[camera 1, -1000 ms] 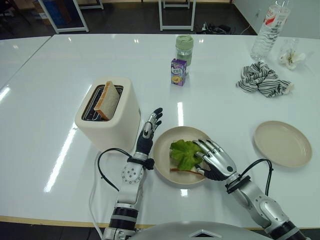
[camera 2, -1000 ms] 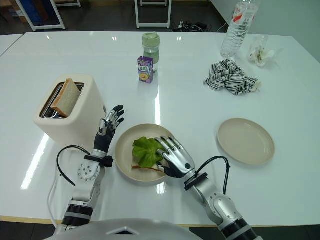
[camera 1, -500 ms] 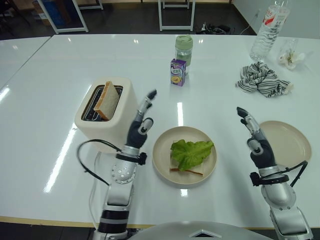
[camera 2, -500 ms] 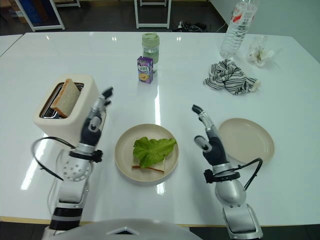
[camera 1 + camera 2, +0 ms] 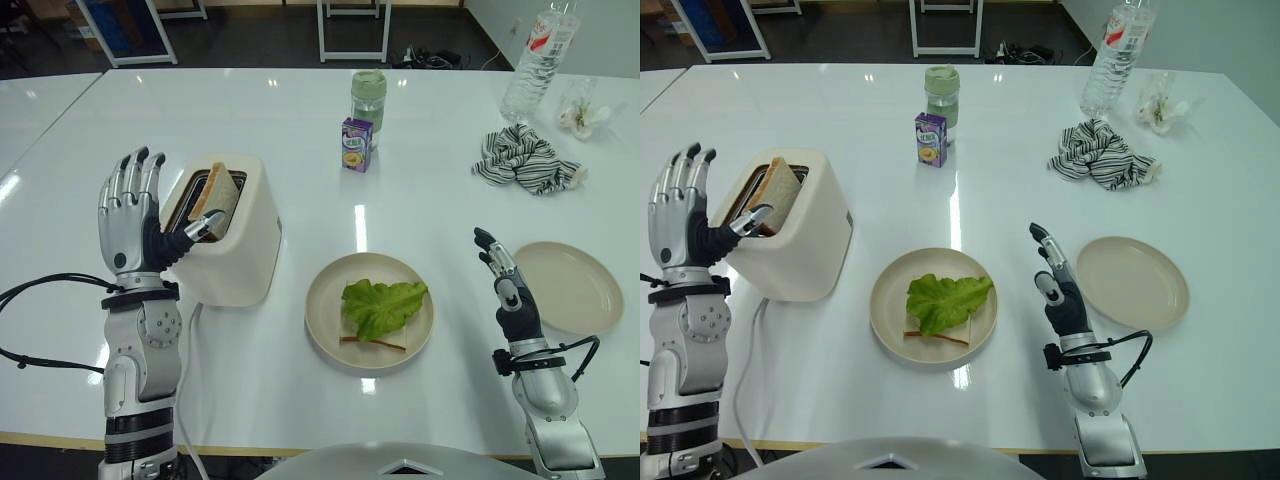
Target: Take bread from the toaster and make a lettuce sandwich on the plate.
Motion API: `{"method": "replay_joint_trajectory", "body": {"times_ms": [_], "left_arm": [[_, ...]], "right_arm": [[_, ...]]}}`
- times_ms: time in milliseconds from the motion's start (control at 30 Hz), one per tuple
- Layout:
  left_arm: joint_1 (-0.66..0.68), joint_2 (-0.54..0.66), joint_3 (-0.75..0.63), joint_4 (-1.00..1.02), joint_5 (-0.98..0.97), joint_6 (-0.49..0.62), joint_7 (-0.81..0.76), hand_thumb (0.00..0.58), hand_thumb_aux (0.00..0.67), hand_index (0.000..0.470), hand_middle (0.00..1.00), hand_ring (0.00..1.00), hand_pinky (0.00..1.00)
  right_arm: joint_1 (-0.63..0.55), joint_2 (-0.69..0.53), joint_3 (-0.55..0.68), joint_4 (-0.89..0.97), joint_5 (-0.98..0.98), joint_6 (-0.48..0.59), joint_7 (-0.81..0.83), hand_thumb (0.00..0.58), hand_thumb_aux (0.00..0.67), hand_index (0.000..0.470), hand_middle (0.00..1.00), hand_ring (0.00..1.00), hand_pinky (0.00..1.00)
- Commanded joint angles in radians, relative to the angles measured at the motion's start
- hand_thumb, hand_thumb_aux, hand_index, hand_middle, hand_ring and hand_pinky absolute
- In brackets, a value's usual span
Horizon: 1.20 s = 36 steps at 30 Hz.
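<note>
Lettuce on one slice on the plate; second slice waits in toaster; left hand, right hand empty, fingers apart.

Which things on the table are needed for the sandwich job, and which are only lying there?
For the job: toaster, bread slice, middle plate, lettuce.
Lying about: empty plate, striped cloth, small carton, green cup, water bottle.

light: bright, overhead | glare: white streaks on glossy table (longest beside the toaster) | shadows: faint
</note>
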Motion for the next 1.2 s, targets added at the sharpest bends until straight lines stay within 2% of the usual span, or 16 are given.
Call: {"method": "replay_joint_trajectory", "body": {"times_ms": [33, 200, 233, 267, 300, 333, 367, 400, 433, 667, 800, 867, 1033, 1133, 1200], "left_arm": [[-0.021, 0.016, -0.039, 0.058, -0.021, 0.05, -0.05, 0.0, 0.0, 0.0, 0.0, 0.0, 0.0], [-0.041, 0.016, -0.081, 0.1, -0.055, 0.084, -0.093, 0.0, 0.0, 0.0, 0.0, 0.0, 0.0], [-0.04, 0.018, -0.085, 0.1, -0.063, 0.087, -0.095, 0.223, 0.145, 0.101, 0.0, 0.0, 0.0], [-0.04, 0.019, -0.086, 0.101, -0.075, 0.086, -0.095, 0.436, 0.336, 0.236, 0.0, 0.0, 0.0], [-0.038, 0.021, -0.085, 0.098, -0.084, 0.082, -0.091, 0.534, 0.481, 0.337, 0.0, 0.0, 0.0], [-0.037, 0.023, -0.087, 0.094, -0.085, 0.078, -0.077, 0.58, 0.67, 0.47, 0.0, 0.0, 0.0], [-0.036, 0.024, -0.089, 0.088, -0.083, 0.074, -0.057, 0.58, 0.67, 0.47, 0.17, 0.17, 0.17], [-0.035, 0.025, -0.089, 0.082, -0.085, 0.068, -0.04, 0.58, 0.67, 0.47, 0.51, 0.51, 0.51], [-0.034, 0.024, -0.089, 0.073, -0.085, 0.056, -0.016, 0.58, 0.67, 0.47, 1.0, 1.0, 1.0], [-0.033, 0.02, -0.092, 0.012, -0.108, -0.081, 0.125, 0.58, 0.67, 0.47, 1.0, 1.0, 1.0], [-0.023, 0.053, -0.042, -0.077, -0.086, -0.273, 0.336, 0.58, 0.67, 0.47, 1.0, 1.0, 1.0], [-0.02, 0.065, -0.01, -0.113, -0.112, -0.341, 0.377, 0.58, 0.67, 0.47, 1.0, 1.0, 1.0], [-0.015, 0.05, -0.005, -0.2, -0.416, -0.481, 0.257, 0.58, 0.67, 0.47, 1.0, 1.0, 1.0], [-0.027, 0.033, -0.062, -0.249, -0.666, -0.461, 0.109, 0.58, 0.67, 0.47, 1.0, 1.0, 1.0], [-0.038, -0.001, -0.13, -0.27, -0.858, -0.379, 0.0, 0.58, 0.67, 0.47, 1.0, 1.0, 1.0]], "right_arm": [[-0.003, 0.01, -0.012, 0.017, -0.013, 0.001, 0.015, 0.0, 0.0, 0.0, 0.0, 0.0, 0.0], [-0.004, 0.019, -0.014, 0.032, -0.029, -0.003, 0.022, 0.0, 0.0, 0.0, 0.0, 0.0, 0.0], [-0.004, 0.021, -0.014, 0.034, -0.031, -0.004, 0.023, 0.0, 0.0, 0.0, 0.0, 0.0, 0.0], [-0.003, 0.022, -0.014, 0.035, -0.033, -0.004, 0.024, 0.0, 0.0, 0.0, 0.0, 0.0, 0.0], [-0.002, 0.023, -0.015, 0.036, -0.034, -0.005, 0.026, 0.0, 0.0, 0.0, 0.0, 0.0, 0.0], [-0.001, 0.024, -0.016, 0.037, -0.035, -0.005, 0.027, 0.0, 0.0, 0.0, 0.0, 0.0, 0.0], [-0.001, 0.025, -0.018, 0.041, -0.04, -0.006, 0.026, 0.0, 0.0, 0.0, 0.0, 0.0, 0.0], [-0.001, 0.025, -0.02, 0.046, -0.047, -0.007, 0.025, 0.0, 0.0, 0.0, 0.0, 0.0, 0.0], [-0.002, 0.025, -0.021, 0.053, -0.052, -0.009, 0.024, 0.0, 0.0, 0.0, 0.0, 0.0, 0.0], [-0.003, 0.034, -0.026, 0.075, -0.07, -0.016, 0.014, 0.0, 0.0, 0.0, 0.0, 0.0, 0.0], [-0.004, 0.038, -0.026, 0.085, -0.077, -0.019, 0.012, 0.0, 0.0, 0.0, 0.0, 0.0, 0.0], [-0.005, 0.041, -0.027, 0.088, -0.08, -0.019, 0.012, 0.0, 0.0, 0.0, 0.0, 0.0, 0.0], [-0.019, 0.057, -0.05, 0.097, -0.059, -0.008, 0.001, 0.0, 0.0, 0.0, 0.0, 0.0, 0.0], [-0.028, 0.084, -0.088, 0.102, -0.017, 0.014, -0.011, 0.0, 0.0, 0.0, 0.0, 0.0, 0.0], [-0.032, 0.097, -0.112, 0.106, 0.006, 0.027, -0.019, 0.0, 0.0, 0.0, 0.0, 0.0, 0.0]]}}
